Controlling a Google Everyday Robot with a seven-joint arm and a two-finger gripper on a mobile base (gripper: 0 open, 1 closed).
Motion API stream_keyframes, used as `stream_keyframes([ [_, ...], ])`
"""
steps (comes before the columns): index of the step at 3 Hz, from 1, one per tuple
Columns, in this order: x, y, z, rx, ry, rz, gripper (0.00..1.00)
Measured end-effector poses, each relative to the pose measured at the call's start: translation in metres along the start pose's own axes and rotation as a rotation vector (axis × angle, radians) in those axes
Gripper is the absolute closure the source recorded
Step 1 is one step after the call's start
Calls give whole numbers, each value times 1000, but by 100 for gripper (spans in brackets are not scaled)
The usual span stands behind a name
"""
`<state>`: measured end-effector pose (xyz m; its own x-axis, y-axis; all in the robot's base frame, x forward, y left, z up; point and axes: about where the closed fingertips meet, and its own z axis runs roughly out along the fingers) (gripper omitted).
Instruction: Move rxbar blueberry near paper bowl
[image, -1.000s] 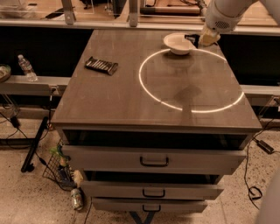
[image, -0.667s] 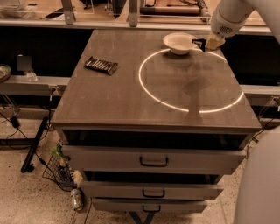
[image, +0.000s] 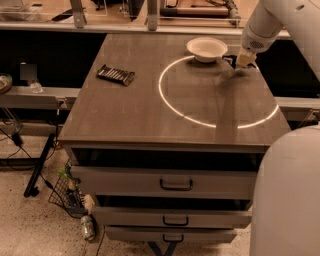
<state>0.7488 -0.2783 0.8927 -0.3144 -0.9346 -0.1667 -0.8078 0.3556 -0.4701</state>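
The white paper bowl (image: 206, 48) stands at the far right of the table top. My gripper (image: 243, 61) hangs from the white arm just right of the bowl, low over the table. A small dark flat shape (image: 229, 60) sits at the gripper's tip, between it and the bowl. It moves with the gripper, but I cannot tell whether it is part of the gripper or something held.
A black packet with pale stripes (image: 116, 75) lies at the left of the table (image: 150, 115). A bright ring of light (image: 215, 92) marks the right half. Drawers stand partly open below. My white arm (image: 287, 195) fills the lower right.
The gripper has come slightly right and toward the front, lower over the table beside the bowl. My arm has come further into view at the lower right.
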Motion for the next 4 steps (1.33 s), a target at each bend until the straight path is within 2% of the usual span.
stream_keyframes([
  [3,-37,5,30,-53,-54,-25,13],
  [4,-40,4,25,-60,-66,-8,0],
])
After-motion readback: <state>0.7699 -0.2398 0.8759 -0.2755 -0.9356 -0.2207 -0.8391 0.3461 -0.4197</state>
